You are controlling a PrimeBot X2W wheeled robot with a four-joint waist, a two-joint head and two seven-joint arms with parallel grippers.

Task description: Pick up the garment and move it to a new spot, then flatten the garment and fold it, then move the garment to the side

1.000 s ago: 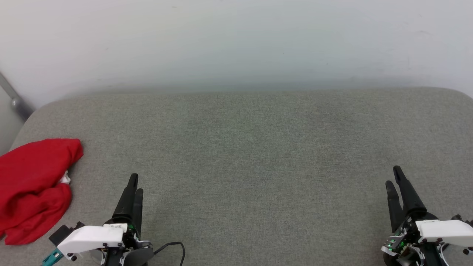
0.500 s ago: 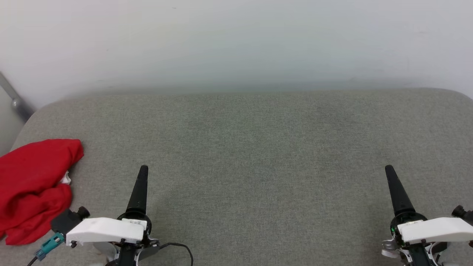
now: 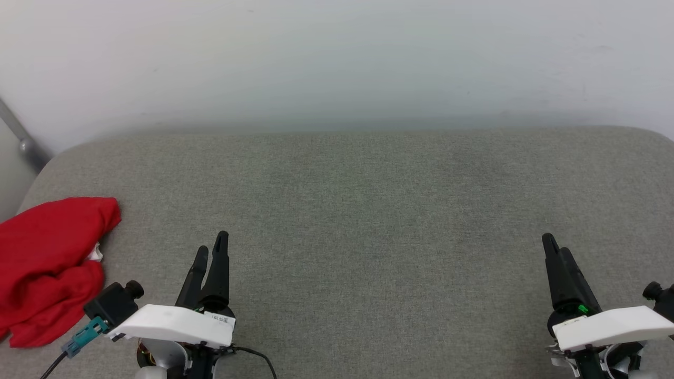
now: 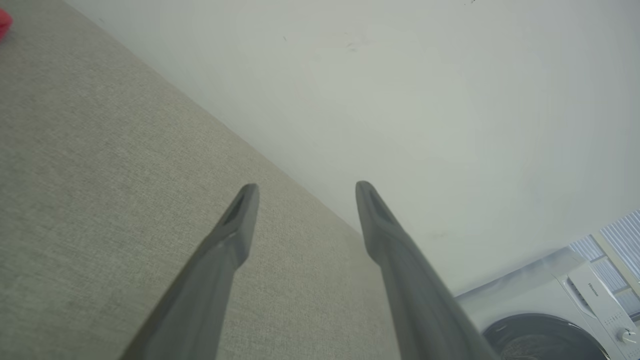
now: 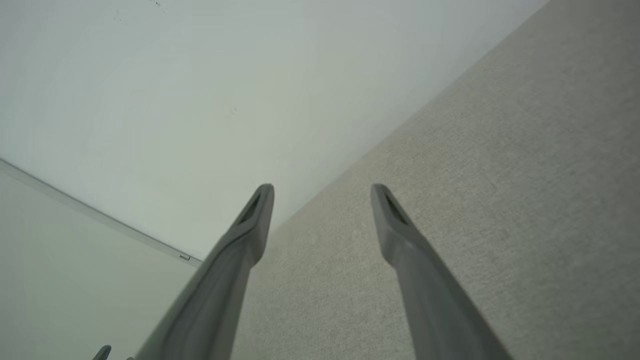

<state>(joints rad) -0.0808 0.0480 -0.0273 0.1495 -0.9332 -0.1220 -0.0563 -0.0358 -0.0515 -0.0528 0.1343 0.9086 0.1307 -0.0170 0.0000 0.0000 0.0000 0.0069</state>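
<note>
A wide grey fabric-covered worktop (image 3: 368,210) with rounded far corners stands against a pale wall, bare across its middle. The garment (image 3: 47,268), a red T-shirt, lies crumpled in a heap at the worktop's left edge, partly cut off by the head view's border. A small scrap of white shows in its folds.

The 2 grippers hover well above the worktop near the front edge. The left gripper (image 3: 211,246) is just right of the heap, and the right gripper (image 3: 555,246) is well apart from it, towards the right edge. Each has its 2 long dark fingers spread and holds nothing.

The pick-up looks not yet begun. The left arm is best placed. It should swing left, drop onto a raised fold, pinch deep into the cloth, then lift it clear before carrying it towards the bare centre.
</note>
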